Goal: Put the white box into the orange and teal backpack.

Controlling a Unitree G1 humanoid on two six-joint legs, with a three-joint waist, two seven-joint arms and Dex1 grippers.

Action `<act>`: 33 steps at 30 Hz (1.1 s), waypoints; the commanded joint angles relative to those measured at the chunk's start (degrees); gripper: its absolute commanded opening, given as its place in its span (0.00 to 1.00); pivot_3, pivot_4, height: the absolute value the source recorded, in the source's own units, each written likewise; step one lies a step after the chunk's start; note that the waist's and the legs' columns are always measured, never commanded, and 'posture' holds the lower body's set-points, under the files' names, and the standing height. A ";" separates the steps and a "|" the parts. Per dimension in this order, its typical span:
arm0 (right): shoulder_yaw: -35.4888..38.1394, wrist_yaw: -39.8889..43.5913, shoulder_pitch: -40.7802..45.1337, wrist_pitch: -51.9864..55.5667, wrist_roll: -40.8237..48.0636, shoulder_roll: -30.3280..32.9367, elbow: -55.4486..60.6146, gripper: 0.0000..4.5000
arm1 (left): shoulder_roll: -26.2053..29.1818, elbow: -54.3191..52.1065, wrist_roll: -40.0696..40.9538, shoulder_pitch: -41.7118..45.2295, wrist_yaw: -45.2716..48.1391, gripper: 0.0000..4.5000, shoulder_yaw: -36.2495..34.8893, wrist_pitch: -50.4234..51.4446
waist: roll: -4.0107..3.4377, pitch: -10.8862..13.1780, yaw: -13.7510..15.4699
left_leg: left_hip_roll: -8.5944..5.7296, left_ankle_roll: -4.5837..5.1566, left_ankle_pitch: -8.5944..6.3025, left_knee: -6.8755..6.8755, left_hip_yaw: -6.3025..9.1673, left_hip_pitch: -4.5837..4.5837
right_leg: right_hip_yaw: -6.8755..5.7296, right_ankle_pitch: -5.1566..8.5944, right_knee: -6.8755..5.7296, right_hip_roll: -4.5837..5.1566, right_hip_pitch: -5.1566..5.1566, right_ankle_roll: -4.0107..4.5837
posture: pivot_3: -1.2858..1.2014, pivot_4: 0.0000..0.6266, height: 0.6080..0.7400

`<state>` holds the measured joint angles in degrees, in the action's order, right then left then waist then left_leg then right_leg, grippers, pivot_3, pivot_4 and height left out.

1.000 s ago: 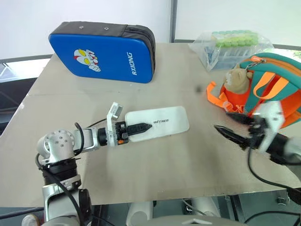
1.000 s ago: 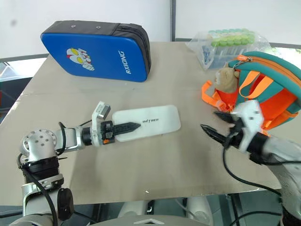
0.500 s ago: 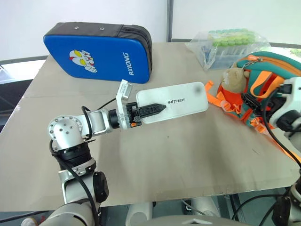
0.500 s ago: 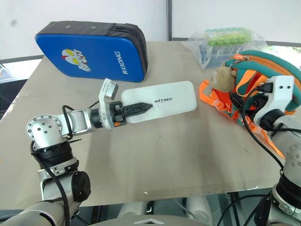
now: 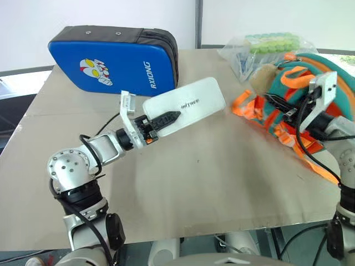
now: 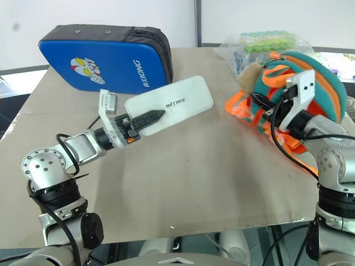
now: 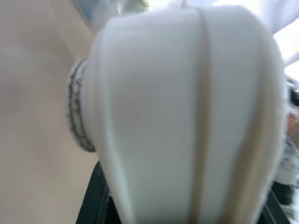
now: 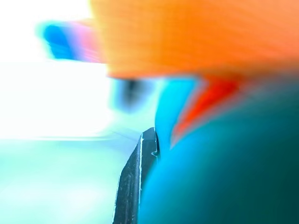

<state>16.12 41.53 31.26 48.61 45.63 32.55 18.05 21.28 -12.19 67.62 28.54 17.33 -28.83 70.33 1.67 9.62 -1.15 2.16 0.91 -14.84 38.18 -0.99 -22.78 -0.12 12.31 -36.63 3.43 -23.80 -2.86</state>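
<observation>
The white box [image 5: 186, 104], clamped in the left claw [image 5: 162, 118], has been raised off the bench [image 5: 211, 172] toward frame centre, while the right claw [image 5: 280, 105] has just been closed on the orange and teal backpack [image 5: 319, 100] at right, readying insertion.

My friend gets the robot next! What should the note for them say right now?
Left end effector: shut on the flat white rectangular box, lifted off the tan table and tilted toward the bag.
Right end effector: shut on the small orange and teal backpack, at its teal edge.
Done: box picked up, backpack gripped.
Left: open the backpack, slide the box inside, let go.
The big blue padded case stays at the back.
</observation>
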 commanded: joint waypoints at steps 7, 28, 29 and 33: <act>-7.18 14.51 7.84 6.37 12.97 6.04 3.06 0.01 | 13.03 -4.34 -7.10 -6.01 17.39 0.24 -0.92 -16.94 | 0.00 0.02 0.48 | 0.11 0.00 -0.01 -0.19 0.08 -0.13 | -0.05 0.02 0.30 -0.14 -0.02 0.02 | 0.52 0.24 1.00; -8.77 25.33 -2.58 -2.28 5.79 16.98 3.68 0.01 | 29.37 -11.61 -24.17 -12.42 47.07 0.24 11.94 -40.47 | -0.02 0.16 2.15 | 0.04 -0.04 -0.04 -0.23 -0.08 -0.13 | -0.04 0.12 0.64 -0.02 0.09 0.19 | 0.52 0.24 1.00; -8.77 25.08 -2.63 -2.79 5.55 16.95 4.29 0.01 | 29.18 -10.81 -28.68 -9.12 47.26 0.24 16.04 -43.75 | -0.02 0.16 2.33 | 0.04 -0.04 -0.04 -0.21 -0.05 -0.17 | -0.05 0.12 0.64 -0.03 0.09 0.19 | 0.52 0.24 1.00; -8.95 23.65 -2.10 -3.38 5.77 16.03 6.03 0.01 | 26.87 -9.70 -36.27 1.34 43.62 0.24 27.03 -42.43 | -0.01 0.16 2.18 | 0.03 -0.04 -0.04 -0.10 -0.05 -0.26 | -0.02 -0.01 0.69 -0.05 0.12 -0.05 | 0.52 0.24 1.00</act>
<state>5.21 65.71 27.99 46.66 50.30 48.73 21.94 48.55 -20.77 33.67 27.12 62.47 -5.04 27.33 1.65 9.78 1.03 2.19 0.88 -14.88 38.10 -1.03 -23.05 -0.14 12.29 -35.91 3.37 -23.67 -2.94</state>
